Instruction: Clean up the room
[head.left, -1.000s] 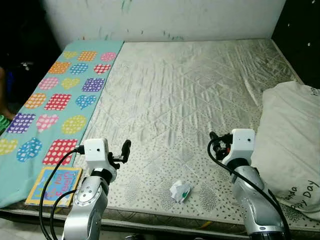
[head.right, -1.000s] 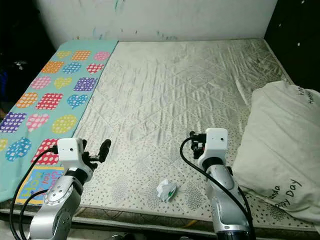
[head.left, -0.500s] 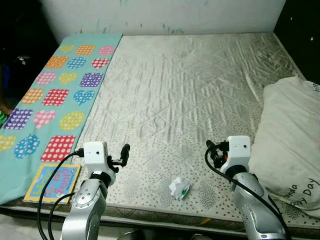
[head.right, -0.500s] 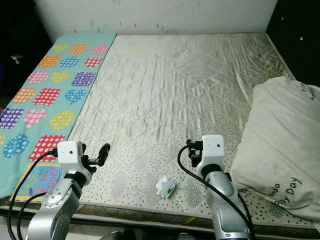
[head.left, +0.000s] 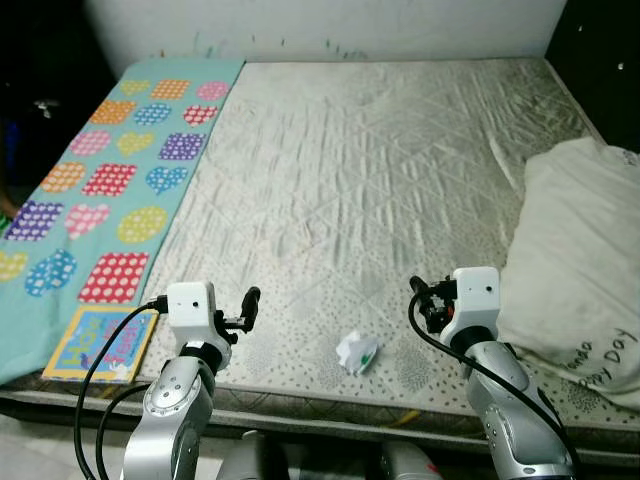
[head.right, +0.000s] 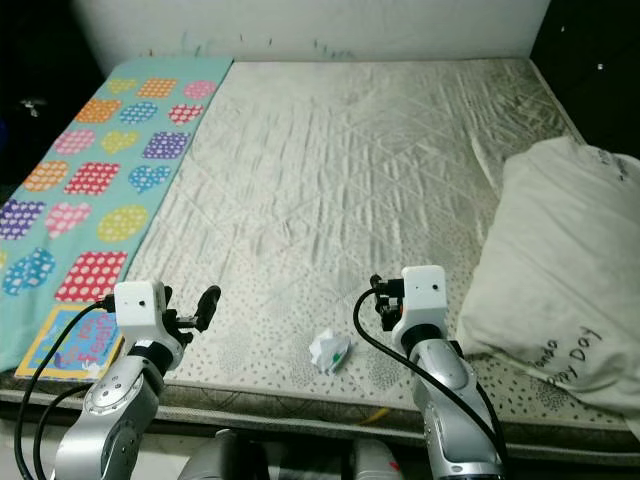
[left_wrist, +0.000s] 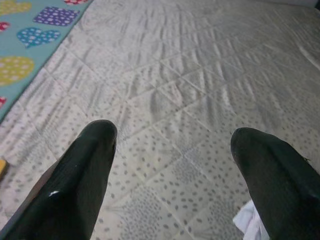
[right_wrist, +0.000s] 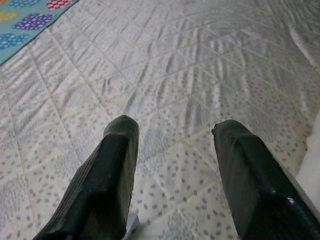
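White crumpled paper (head.left: 357, 352) lies on the mattress (head.left: 360, 180) at six o'clock between my wide-open left fingers (left_wrist: 85, 170) and right fingers (right_wrist: 112, 175), so I'd lower one gripper straight over it.

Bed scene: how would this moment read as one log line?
left gripper open over mattress | right gripper open | crumpled wrapper between them | nothing held

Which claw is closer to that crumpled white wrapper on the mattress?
Right, slightly. The right claw hovers just to the wrapper's right; the left claw hovers farther off on its left.
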